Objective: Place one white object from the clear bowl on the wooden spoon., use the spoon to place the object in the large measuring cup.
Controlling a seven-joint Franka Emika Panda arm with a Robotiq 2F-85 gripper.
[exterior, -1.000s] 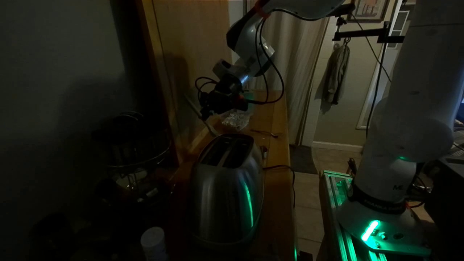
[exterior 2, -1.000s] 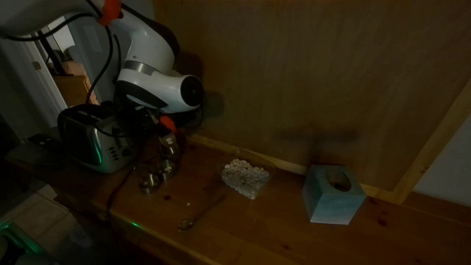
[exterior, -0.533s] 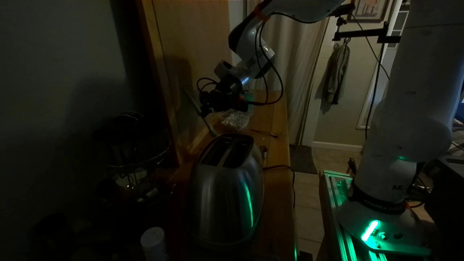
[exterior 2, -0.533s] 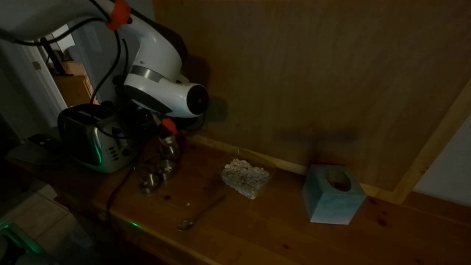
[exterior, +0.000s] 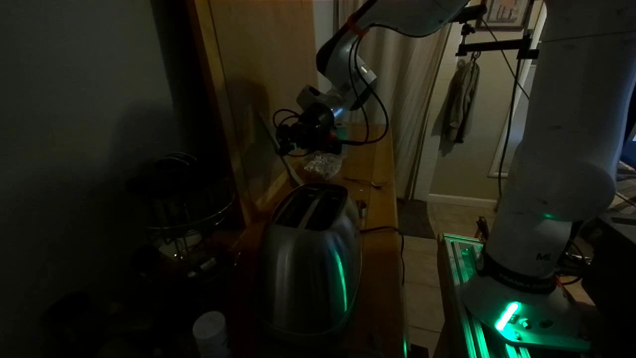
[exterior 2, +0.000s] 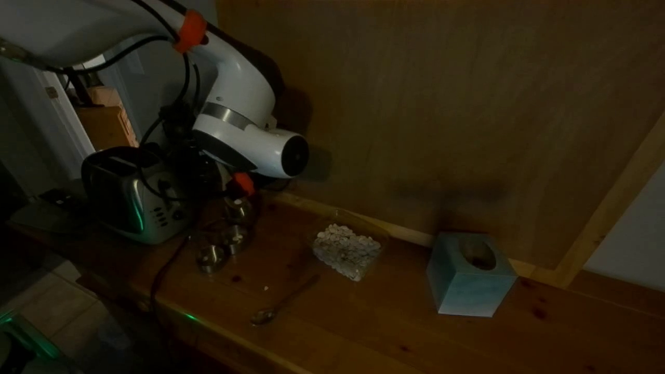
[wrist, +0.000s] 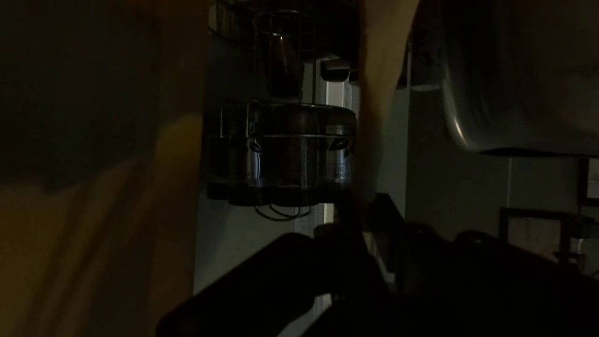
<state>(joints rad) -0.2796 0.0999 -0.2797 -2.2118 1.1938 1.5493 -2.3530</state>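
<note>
Here, the gripper (wrist: 366,206) is drawn narrow, its fingers (wrist: 388,215) clasping the wooden spoon (wrist: 381,70), which slants above and beyond the toaster (exterior: 313,268) in an exterior view. Well apart from the toaster, the clear bowl (exterior 2: 366,228) contains white objects (exterior 2: 345,249); nearer the toaster stand metal measuring cups (exterior 2: 211,268). Whether the wooden spoon carries an object cannot be determined.
</note>
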